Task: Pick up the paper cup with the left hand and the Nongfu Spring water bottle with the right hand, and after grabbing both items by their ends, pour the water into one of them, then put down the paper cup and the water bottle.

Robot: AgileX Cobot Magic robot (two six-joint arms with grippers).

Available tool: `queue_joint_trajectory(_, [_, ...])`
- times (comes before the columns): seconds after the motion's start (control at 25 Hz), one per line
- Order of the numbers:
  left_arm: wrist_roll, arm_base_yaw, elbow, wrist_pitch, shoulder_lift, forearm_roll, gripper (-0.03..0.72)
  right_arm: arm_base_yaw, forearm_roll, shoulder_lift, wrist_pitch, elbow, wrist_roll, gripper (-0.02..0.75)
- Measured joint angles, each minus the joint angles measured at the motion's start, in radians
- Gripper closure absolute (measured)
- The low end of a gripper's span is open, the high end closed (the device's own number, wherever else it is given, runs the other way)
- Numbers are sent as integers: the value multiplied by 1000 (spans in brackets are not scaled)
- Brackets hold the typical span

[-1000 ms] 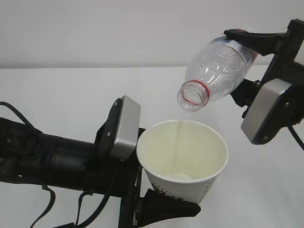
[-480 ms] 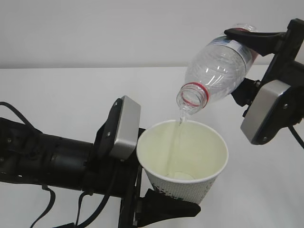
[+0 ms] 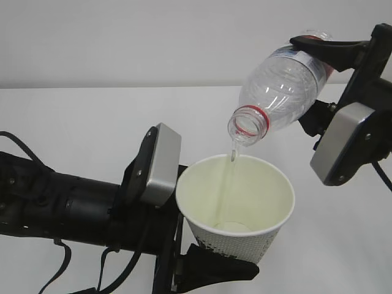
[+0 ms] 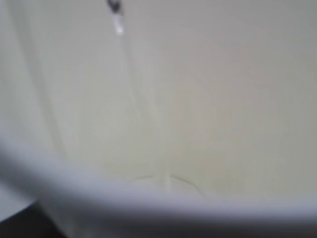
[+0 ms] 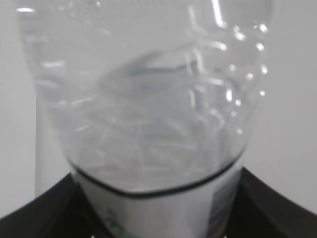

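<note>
Clear ribbed plastic bottle (image 3: pixel 285 86) | thin water (image 3: pixel 228 184) stream | tapered paper cup (image 3: pixel 236 211)

Your left wrist view blurs the cup (image 4: pixel 208 99) rim. The right tool (image 3: pixel 331 73) runs past the frame's edge.

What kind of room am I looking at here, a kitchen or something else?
Probably a robot test bench, not a kitchen: a bare white table against a plain wall, and two black arms, the left tool holding a paper cup, the right tool pouring from a water bottle.
</note>
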Motion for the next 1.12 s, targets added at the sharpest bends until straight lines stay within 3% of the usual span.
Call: queue_joint_trajectory(1.12, [-9, 0, 0, 4, 0, 2, 180, 0, 2, 0, -7, -2, -22, 230])
